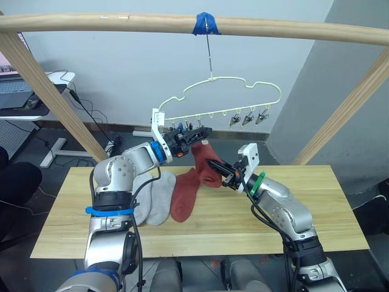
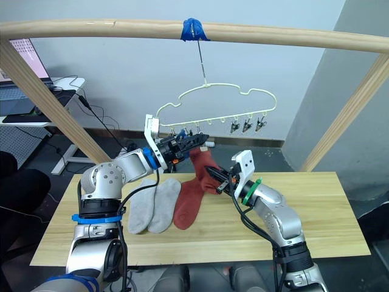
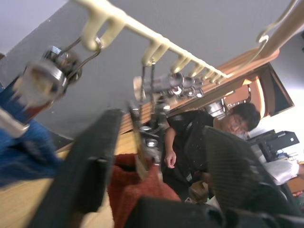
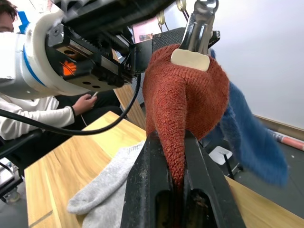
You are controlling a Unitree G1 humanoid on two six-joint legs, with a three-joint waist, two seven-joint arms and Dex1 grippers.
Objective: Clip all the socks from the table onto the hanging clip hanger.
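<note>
Clenched on a rust sock (image 4: 183, 102), the right gripper (image 4: 176, 190) holds it upright, cuff at a clip (image 4: 197, 23); left gripper (image 3: 156, 161) gapes around that clip.

Layout as I read it from the head views. Rail (image 1: 121, 23) overhead; clip hanger (image 1: 222, 97) hung from it, above the desk's (image 1: 340, 213) far edge. My left gripper (image 1: 197, 132) sits at the hanger's left clips, around one clip (image 3: 147, 142). One sock (image 1: 205, 159) hangs there, its lower part pinched in my right gripper (image 1: 226, 176) just to the right. On the desk, left of centre: two socks (image 1: 152, 198) side by side, a third (image 1: 184, 194) touching their right (another sock (image 4: 251, 137) behind the hanging one).
</note>
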